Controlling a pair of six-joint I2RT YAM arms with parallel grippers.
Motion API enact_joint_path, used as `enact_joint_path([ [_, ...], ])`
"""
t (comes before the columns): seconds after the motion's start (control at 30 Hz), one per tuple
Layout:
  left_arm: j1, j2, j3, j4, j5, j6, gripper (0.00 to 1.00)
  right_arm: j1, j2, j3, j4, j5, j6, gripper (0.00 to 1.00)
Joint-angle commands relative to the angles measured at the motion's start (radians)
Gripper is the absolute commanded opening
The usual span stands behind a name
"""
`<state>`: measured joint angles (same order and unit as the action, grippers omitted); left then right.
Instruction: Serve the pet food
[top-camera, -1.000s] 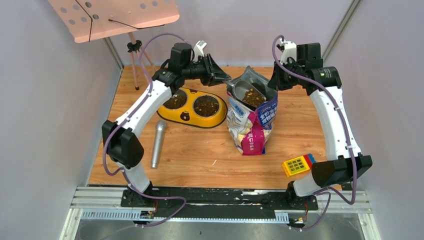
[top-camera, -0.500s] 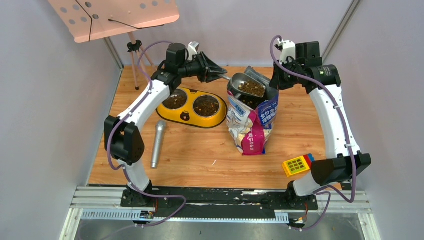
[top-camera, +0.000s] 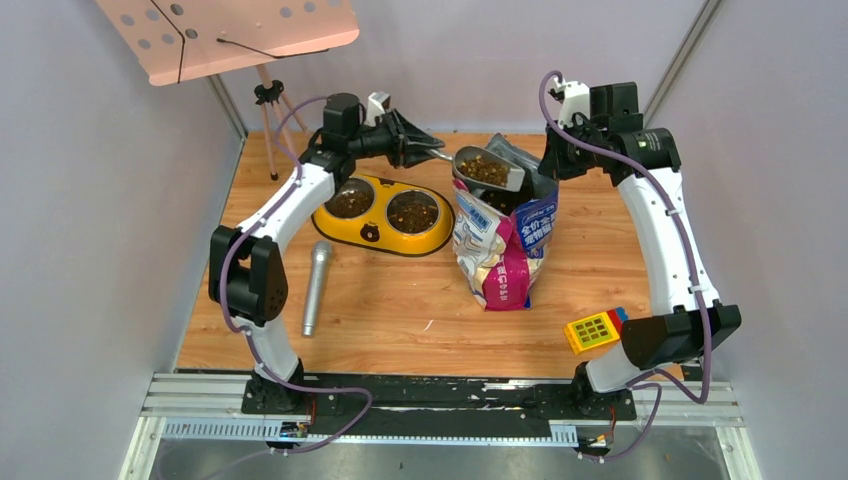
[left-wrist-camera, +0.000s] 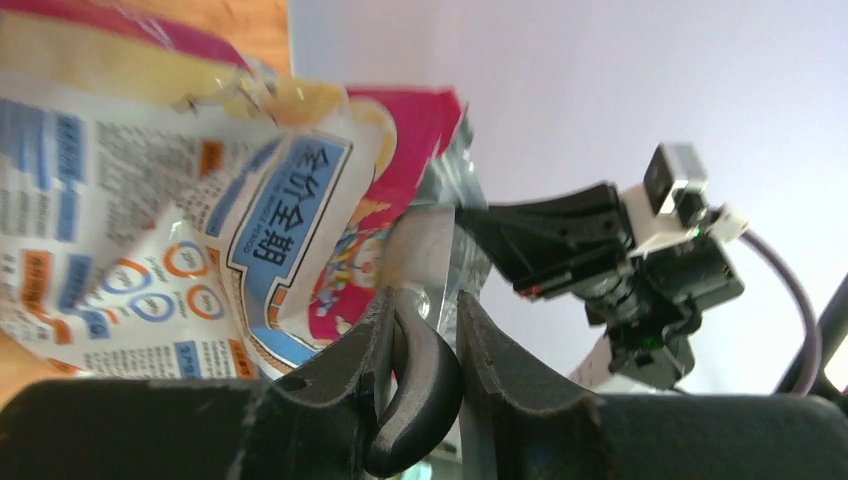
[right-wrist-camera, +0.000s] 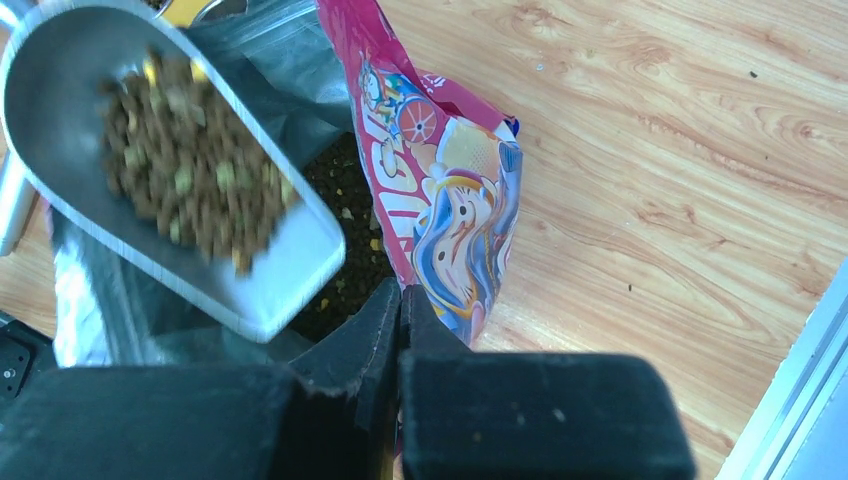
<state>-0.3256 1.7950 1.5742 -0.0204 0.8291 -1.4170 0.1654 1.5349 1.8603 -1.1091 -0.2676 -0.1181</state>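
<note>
Small dark brown dry pet food pellets (right-wrist-camera: 185, 175) fill the grey metal scoop (right-wrist-camera: 300, 262), held over the open mouth of the glossy pink-and-blue cartoon-cat bag (top-camera: 495, 250), long axis left to right: handle in the clamped left gripper (top-camera: 428, 152), open end pointing right. The right gripper (right-wrist-camera: 400, 300) pinches the bag's rim, its tips hidden in the top view; the scooped pellets blur in the right wrist view. Both bowls of the yellow double-bowl feeder (top-camera: 400, 243) hold pellets.

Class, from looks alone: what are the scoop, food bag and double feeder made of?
Grey metal scoop: likely brushed aluminium or steel, dull sheen. Pink cartoon-printed food bag: glossy plastic film, silvery foil-like lining. Yellow double-bowl feeder: probably moulded plastic, smooth, even colour.
</note>
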Motion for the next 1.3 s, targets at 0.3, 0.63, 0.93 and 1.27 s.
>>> enact_joint_path([
  [0.3, -0.012, 0.003, -0.018, 0.198, 0.165, -0.107, 0.0, 0.002, 0.012, 0.098, 0.029, -0.007, -0.004, 0.0],
  [0.63, 0.026, -0.052, -0.095, 0.181, 0.148, -0.054, 0.0, 0.003, -0.008, 0.051, 0.061, -0.012, 0.01, 0.0],
  [0.93, 0.053, -0.159, -0.124, 0.095, 0.126, 0.015, 0.0, 0.003, -0.018, 0.043, 0.087, -0.014, 0.033, 0.0],
  [1.27, 0.204, -0.31, -0.277, 0.028, 0.115, 0.039, 0.0, 0.003, -0.05, 0.024, 0.112, -0.007, 0.043, 0.0],
])
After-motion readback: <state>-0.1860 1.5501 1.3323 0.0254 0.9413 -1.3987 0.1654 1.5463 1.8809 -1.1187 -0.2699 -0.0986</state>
